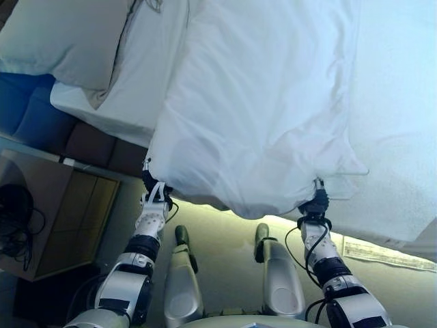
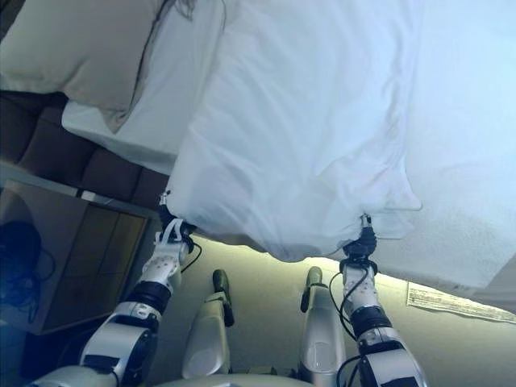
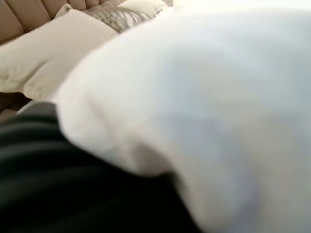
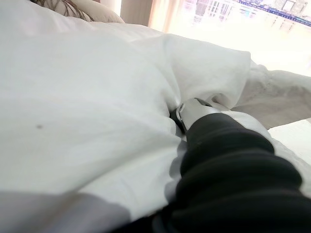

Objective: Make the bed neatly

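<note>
The white duvet [image 1: 259, 116] lies over the bed, its near edge lifted. At its left corner the left hand [image 1: 151, 179] has its fingers closed on the cloth; the right hand [image 4: 194, 110] holds it likewise.

One white duvet [image 1: 259, 109], held by my two hands: left hand [image 1: 151, 183], right hand [image 4: 194, 110]. Pillows at the head of the bed. One white sheet [image 1: 140, 82] under them. One wooden nightstand [image 1: 65, 219] beside the bed. One sheet of paper [image 1: 386, 254] on the floor.
</note>
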`<state>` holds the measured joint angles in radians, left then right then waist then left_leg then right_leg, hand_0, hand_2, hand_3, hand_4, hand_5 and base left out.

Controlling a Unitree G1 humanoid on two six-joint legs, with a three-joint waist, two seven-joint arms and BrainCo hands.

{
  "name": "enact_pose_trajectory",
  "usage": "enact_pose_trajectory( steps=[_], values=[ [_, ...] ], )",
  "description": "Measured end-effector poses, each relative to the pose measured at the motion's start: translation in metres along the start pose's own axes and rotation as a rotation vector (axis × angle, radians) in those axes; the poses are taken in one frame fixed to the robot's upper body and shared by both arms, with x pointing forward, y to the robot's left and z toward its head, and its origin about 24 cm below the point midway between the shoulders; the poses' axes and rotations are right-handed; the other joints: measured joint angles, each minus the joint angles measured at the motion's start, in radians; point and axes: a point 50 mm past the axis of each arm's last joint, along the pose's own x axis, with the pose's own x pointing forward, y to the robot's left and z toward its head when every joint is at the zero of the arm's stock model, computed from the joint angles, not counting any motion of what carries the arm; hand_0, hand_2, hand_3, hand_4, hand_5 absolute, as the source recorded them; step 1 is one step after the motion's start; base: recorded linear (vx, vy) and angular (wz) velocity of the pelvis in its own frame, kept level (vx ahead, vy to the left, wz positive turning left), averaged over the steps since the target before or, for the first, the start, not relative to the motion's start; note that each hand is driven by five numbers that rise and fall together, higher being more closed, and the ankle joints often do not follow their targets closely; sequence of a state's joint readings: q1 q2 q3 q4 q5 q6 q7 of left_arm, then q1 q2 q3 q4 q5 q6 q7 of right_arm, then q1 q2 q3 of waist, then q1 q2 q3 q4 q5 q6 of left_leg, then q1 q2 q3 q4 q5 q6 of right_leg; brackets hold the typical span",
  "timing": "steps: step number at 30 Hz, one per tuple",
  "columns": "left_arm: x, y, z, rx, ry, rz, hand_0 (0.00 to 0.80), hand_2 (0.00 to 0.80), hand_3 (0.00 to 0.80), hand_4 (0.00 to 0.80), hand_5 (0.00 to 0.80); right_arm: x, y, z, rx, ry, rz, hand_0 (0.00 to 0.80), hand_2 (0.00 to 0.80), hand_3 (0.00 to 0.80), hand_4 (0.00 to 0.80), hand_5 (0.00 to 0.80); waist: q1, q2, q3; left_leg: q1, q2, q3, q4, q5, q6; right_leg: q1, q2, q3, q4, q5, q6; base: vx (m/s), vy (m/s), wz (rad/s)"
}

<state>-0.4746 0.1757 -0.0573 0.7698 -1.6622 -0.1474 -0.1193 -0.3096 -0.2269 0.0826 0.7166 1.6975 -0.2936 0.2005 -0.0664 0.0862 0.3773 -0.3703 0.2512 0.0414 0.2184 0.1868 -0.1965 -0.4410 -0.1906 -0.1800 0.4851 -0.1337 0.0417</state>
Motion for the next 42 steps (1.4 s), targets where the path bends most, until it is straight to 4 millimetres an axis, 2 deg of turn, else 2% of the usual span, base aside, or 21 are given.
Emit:
enact_pose_trajectory(
  steps=[2, 4, 5, 6, 7, 9, 10, 12, 15, 17, 21, 25, 30, 32, 42],
  values=[
    [-0.005, 0.009, -0.002, -0.006, 0.004, 0.006, 0.800, 0.800, 0.800, 0.800, 0.800, 0.002, 0.001, 0.007, -0.026, -0.020, -0.007, 0.800, 0.800, 0.800, 0.800, 0.800, -0.002, 0.001, 0.001, 0.022, 0.006, -0.020, 0.016, -0.045, 0.016, 0.012, -0.024, 0.009, -0.003, 0.010, 0.005, 0.160, 0.636, -0.31],
    [-0.011, 0.018, -0.009, -0.022, 0.013, 0.013, 0.800, 0.800, 0.800, 0.800, 0.800, 0.004, 0.002, 0.020, -0.075, -0.053, -0.013, 0.800, 0.800, 0.800, 0.800, 0.800, -0.007, 0.008, -0.001, 0.054, 0.002, -0.024, 0.002, -0.079, -0.003, 0.017, -0.062, 0.018, 0.000, 0.021, 0.034, 0.133, 0.619, -0.30],
    [-0.012, 0.019, -0.014, -0.034, 0.022, 0.010, 0.800, 0.800, 0.800, 0.800, 0.800, 0.005, 0.003, 0.031, -0.103, -0.079, -0.013, 0.800, 0.800, 0.800, 0.800, 0.800, -0.008, 0.015, 0.000, 0.068, -0.011, -0.012, -0.017, -0.086, 0.002, 0.017, -0.078, 0.024, 0.002, 0.026, 0.057, 0.176, 0.565, -0.07],
    [-0.013, 0.020, -0.019, -0.045, 0.035, 0.008, 0.800, 0.800, 0.800, 0.800, 0.800, 0.007, 0.005, 0.043, -0.136, -0.108, -0.015, 0.800, 0.800, 0.800, 0.800, 0.800, -0.019, 0.020, 0.001, 0.087, -0.029, 0.007, -0.032, -0.128, 0.003, 0.019, -0.107, 0.029, 0.013, 0.029, 0.085, 0.209, 0.576, 0.14],
    [-0.013, 0.020, -0.024, -0.051, 0.049, 0.011, 0.800, 0.800, 0.800, 0.800, 0.800, 0.007, 0.004, 0.050, -0.157, -0.129, -0.021, 0.800, 0.800, 0.800, 0.800, 0.800, -0.032, 0.011, 0.002, 0.088, -0.065, 0.024, -0.027, -0.143, -0.001, 0.022, -0.151, 0.043, 0.007, 0.033, 0.109, 0.188, 0.507, 0.22],
    [-0.016, 0.023, -0.033, -0.063, 0.085, 0.020, 0.800, 0.800, 0.800, 0.800, 0.800, 0.005, 0.001, 0.063, -0.203, -0.159, -0.036, 0.800, 0.800, 0.800, 0.800, 0.800, -0.033, 0.009, 0.000, 0.103, -0.135, 0.063, -0.021, -0.151, 0.036, 0.053, -0.215, 0.074, -0.051, 0.074, 0.162, 0.066, 0.350, 0.12],
    [-0.017, 0.024, -0.035, -0.057, 0.093, 0.020, 0.800, 0.800, 0.800, 0.800, 0.800, 0.000, -0.006, 0.066, -0.219, -0.160, -0.060, 0.800, 0.800, 0.800, 0.800, 0.800, -0.038, 0.010, 0.001, 0.114, -0.163, 0.073, -0.020, -0.160, 0.053, 0.075, -0.237, 0.089, -0.084, 0.088, 0.178, -0.079, 0.218, 0.08],
    [-0.017, 0.019, -0.037, -0.033, 0.106, -0.002, 0.800, 0.800, 0.800, 0.800, 0.800, -0.007, -0.019, 0.067, -0.221, -0.148, -0.093, 0.800, 0.800, 0.800, 0.800, 0.800, -0.040, 0.014, -0.001, 0.106, -0.176, 0.102, -0.017, -0.164, 0.069, 0.097, -0.257, 0.087, -0.137, 0.113, 0.202, -0.143, 0.134, 0.12],
    [-0.013, 0.012, -0.037, -0.012, 0.108, -0.021, 0.800, 0.800, 0.800, 0.800, 0.800, -0.010, -0.032, 0.071, -0.219, -0.157, -0.128, 0.800, 0.800, 0.800, 0.800, 0.800, -0.048, 0.020, 0.000, 0.060, -0.175, 0.110, -0.008, -0.160, 0.077, 0.088, -0.264, 0.061, -0.169, 0.128, 0.208, -0.114, 0.070, 0.18],
    [-0.011, 0.010, -0.037, -0.011, 0.109, -0.022, 0.800, 0.800, 0.800, 0.800, 0.800, -0.009, -0.033, 0.074, -0.217, -0.166, -0.126, 0.800, 0.800, 0.800, 0.800, 0.800, -0.049, 0.021, 0.001, 0.032, -0.174, 0.108, 0.004, -0.161, 0.078, 0.072, -0.265, 0.057, -0.169, 0.128, 0.208, -0.112, 0.036, 0.12],
    [-0.006, 0.005, -0.034, -0.012, 0.103, -0.029, 0.800, 0.800, 0.800, 0.800, 0.800, -0.004, -0.027, 0.069, -0.156, -0.168, -0.072, 0.800, 0.800, 0.800, 0.800, 0.800, -0.045, 0.023, 0.002, -0.013, -0.162, 0.105, 0.018, -0.161, 0.078, 0.035, -0.250, 0.055, -0.169, 0.131, 0.207, -0.138, -0.024, 0.03],
    [0.005, -0.005, -0.023, -0.003, 0.077, -0.038, 0.800, 0.800, 0.800, 0.800, 0.800, 0.001, -0.023, 0.064, -0.100, -0.173, -0.052, 0.800, 0.800, 0.800, 0.800, 0.800, -0.043, 0.026, 0.014, -0.083, -0.143, 0.100, 0.040, -0.160, 0.075, -0.027, -0.232, 0.056, -0.167, 0.147, 0.197, -0.099, 0.085, -0.03],
    [0.010, -0.019, -0.024, -0.036, 0.071, -0.116, 0.800, 0.800, 0.800, 0.800, 0.800, 0.016, -0.010, 0.064, -0.090, -0.190, -0.088, 0.800, 0.800, 0.800, 0.800, 0.800, -0.044, 0.025, 0.064, -0.143, -0.146, 0.100, 0.059, -0.157, 0.080, -0.082, -0.231, 0.064, -0.165, 0.160, 0.196, -0.092, 0.098, 0.01],
    [0.011, -0.021, -0.025, -0.058, 0.071, -0.137, 0.800, 0.800, 0.800, 0.800, 0.800, 0.018, -0.011, 0.069, -0.071, -0.214, -0.115, 0.800, 0.800, 0.800, 0.800, 0.800, -0.045, 0.025, 0.081, -0.164, -0.147, 0.100, 0.066, -0.155, 0.082, -0.097, -0.231, 0.064, -0.171, 0.167, 0.197, -0.071, 0.115, 0.01],
    [0.014, -0.031, -0.022, -0.032, 0.051, -0.198, 0.800, 0.800, 0.800, 0.800, 0.800, 0.020, -0.016, 0.088, -0.029, -0.223, -0.171, 0.800, 0.800, 0.800, 0.800, 0.800, -0.029, -0.012, 0.113, -0.239, -0.142, 0.114, 0.071, -0.157, 0.084, -0.162, -0.222, 0.072, -0.215, 0.192, 0.200, -0.061, 0.057, -0.03]
  ],
)
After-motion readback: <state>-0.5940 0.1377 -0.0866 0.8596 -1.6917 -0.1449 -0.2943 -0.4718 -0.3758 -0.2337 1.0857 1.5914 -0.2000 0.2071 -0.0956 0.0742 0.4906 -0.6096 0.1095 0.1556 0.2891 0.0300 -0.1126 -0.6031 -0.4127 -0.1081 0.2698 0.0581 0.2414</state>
